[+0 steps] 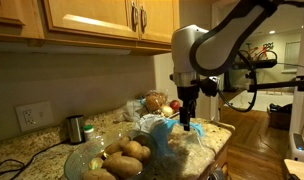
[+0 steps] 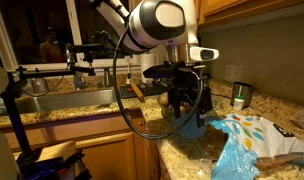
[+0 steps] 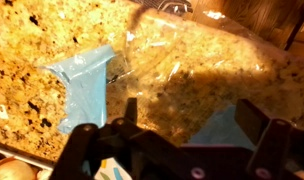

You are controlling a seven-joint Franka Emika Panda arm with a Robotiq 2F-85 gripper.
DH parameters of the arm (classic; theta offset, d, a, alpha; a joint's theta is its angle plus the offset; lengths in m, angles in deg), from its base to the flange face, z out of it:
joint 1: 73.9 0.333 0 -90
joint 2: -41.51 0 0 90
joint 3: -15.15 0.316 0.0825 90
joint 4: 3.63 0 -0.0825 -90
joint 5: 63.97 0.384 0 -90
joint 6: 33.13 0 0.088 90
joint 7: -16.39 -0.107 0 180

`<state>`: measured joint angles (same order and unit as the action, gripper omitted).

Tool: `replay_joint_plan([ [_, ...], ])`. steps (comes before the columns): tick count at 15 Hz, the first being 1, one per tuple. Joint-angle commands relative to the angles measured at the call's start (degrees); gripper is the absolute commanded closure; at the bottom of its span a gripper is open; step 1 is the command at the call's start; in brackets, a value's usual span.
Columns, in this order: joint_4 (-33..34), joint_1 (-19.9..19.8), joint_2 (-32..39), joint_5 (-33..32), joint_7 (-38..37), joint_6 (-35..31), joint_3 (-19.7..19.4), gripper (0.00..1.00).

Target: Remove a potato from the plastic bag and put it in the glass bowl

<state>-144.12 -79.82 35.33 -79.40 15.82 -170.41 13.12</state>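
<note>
The clear plastic bag with blue print (image 1: 172, 140) lies crumpled on the granite counter; it also shows in an exterior view (image 2: 247, 140) and fills the wrist view (image 3: 182, 60). The glass bowl (image 1: 84, 160) stands next to the bag and holds several potatoes (image 1: 127, 152). My gripper (image 1: 187, 120) hangs just above the bag, fingers pointing down, also seen in an exterior view (image 2: 184, 118). In the wrist view the gripper (image 3: 189, 105) is open with nothing between its fingers. No potato shows inside the bag under it.
A metal cup (image 1: 75, 128) stands by the wall, also in an exterior view (image 2: 240, 95). More produce (image 1: 154, 102) sits behind the bag. A sink (image 2: 62, 100) lies beside the counter corner. Wooden cabinets (image 1: 92, 20) hang overhead.
</note>
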Motion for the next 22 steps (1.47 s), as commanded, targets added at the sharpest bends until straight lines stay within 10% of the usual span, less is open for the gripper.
replay_joint_plan([
  [1, 2.6, -0.4, 5.2, -1.0, -3.2, -2.2, -1.1, 0.0],
  [22, 26.6, 0.8, 30.3, 1.1, -1.7, -7.0, -4.3, 0.0],
])
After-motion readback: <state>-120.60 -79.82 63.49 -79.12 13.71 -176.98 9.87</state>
